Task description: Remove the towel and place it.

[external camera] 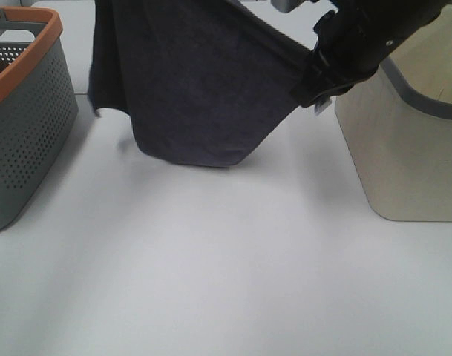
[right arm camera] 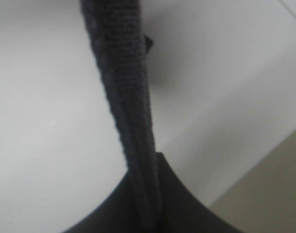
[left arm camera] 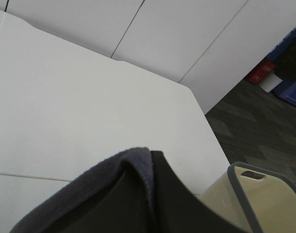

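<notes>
The dark navy-grey towel (external camera: 196, 81) hangs stretched in the air above the white table (external camera: 226, 274), its lower fold sagging close to the surface. My right gripper (external camera: 315, 78) is shut on the towel's right corner, where the small white tag (external camera: 323, 106) shows. In the right wrist view the towel (right arm camera: 121, 73) runs taut from the shut jaws of the right gripper (right arm camera: 148, 167). My left gripper is out of the exterior view. In the left wrist view the left gripper (left arm camera: 155, 167) is shut with the towel's edge (left arm camera: 109, 170) folded over its finger.
A grey perforated basket with an orange rim (external camera: 25, 126) stands at the left. A beige basket with a grey rim (external camera: 404, 148) stands at the right, just under my right arm; it also shows in the left wrist view (left arm camera: 279, 204).
</notes>
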Robot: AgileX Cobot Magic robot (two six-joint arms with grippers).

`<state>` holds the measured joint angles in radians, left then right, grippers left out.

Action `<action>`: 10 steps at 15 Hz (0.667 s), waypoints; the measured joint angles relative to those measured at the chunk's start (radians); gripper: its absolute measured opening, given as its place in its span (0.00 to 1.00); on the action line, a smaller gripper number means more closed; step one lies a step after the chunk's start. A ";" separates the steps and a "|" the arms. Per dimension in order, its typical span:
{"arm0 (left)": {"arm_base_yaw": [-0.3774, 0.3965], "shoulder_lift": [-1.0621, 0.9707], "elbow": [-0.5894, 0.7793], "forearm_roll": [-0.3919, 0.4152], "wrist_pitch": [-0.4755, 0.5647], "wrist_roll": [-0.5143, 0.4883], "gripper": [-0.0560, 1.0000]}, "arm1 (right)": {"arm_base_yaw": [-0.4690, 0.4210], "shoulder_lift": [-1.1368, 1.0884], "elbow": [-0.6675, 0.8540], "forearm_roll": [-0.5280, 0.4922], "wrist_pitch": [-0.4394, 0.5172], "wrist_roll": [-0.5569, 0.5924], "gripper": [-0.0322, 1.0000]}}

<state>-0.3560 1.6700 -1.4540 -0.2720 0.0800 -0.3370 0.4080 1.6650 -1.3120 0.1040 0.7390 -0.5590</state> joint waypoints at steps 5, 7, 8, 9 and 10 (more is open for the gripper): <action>0.000 -0.133 0.279 -0.039 -0.303 -0.037 0.05 | -0.001 0.000 -0.218 -0.187 0.099 -0.066 0.05; 0.000 -0.158 0.362 0.055 -0.422 -0.142 0.05 | -0.001 0.000 -0.228 -0.189 0.098 -0.093 0.05; 0.000 -0.148 0.375 0.152 -0.438 -0.211 0.05 | -0.001 0.000 -0.228 -0.190 0.098 -0.100 0.05; 0.000 -0.130 0.379 0.264 -0.467 -0.280 0.05 | -0.001 0.000 -0.228 -0.190 0.097 -0.099 0.05; 0.000 -0.112 0.379 0.351 -0.505 -0.339 0.05 | -0.001 0.000 -0.228 -0.191 0.094 -0.092 0.05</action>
<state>-0.3560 1.5580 -1.0750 0.0790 -0.4250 -0.6760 0.4070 1.6650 -1.5400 -0.0870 0.8330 -0.6510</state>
